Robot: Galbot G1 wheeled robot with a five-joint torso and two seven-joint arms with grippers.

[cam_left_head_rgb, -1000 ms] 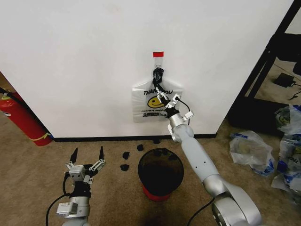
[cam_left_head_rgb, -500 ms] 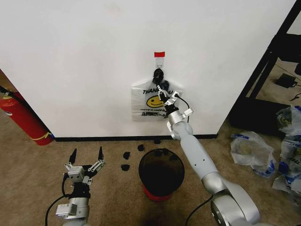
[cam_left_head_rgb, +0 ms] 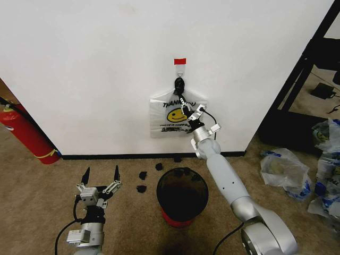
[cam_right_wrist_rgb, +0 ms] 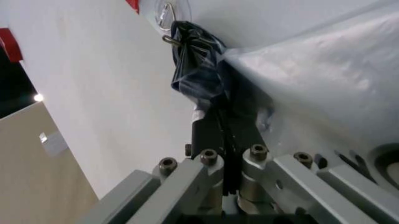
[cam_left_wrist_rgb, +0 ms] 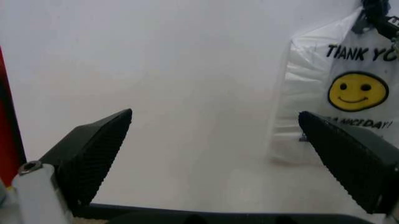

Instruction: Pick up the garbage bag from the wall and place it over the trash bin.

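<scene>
Through the head camera I see the garbage bag (cam_left_head_rgb: 176, 118) hanging flat against the white wall (cam_left_head_rgb: 95, 69), just right of the frame's centre. A bunch of black plastic is hooked below a small red tape strip (cam_left_head_rgb: 180, 61). The bag's long axis runs straight down the wall, handles up, bottom edge toward the black baseboard (cam_left_head_rgb: 106, 156). Its print reads "THAN" before my arm covers the middle, then "OU", above a yellow smiley. My right gripper (cam_left_head_rgb: 186, 108) reaches up from the lower right and sits on the bag's upper part beneath the hook. The black trash bin (cam_left_head_rgb: 181, 194) with its red base stands on the carpet in the lower centre, well below the bag. My left gripper (cam_left_head_rgb: 100, 176) waits at the lower left, jaws spread wide and empty. A red fire extinguisher (cam_left_head_rgb: 24, 133) leans at the left edge.

On the left wrist camera, two black ribbed pads (cam_left_wrist_rgb: 93, 149) stand far apart, with bare wall between them. The bag (cam_left_wrist_rgb: 349, 102) shows at the upper right, reading "THANK YO", the smiley, then "NICE DAY!".

On the right wrist camera, the jaws are closed together on the dark bunched plastic (cam_right_wrist_rgb: 198, 70), which leads up to a metal hook (cam_right_wrist_rgb: 165, 14) at the top centre. The pale plastic (cam_right_wrist_rgb: 324, 98) spreads across the right side.
</scene>
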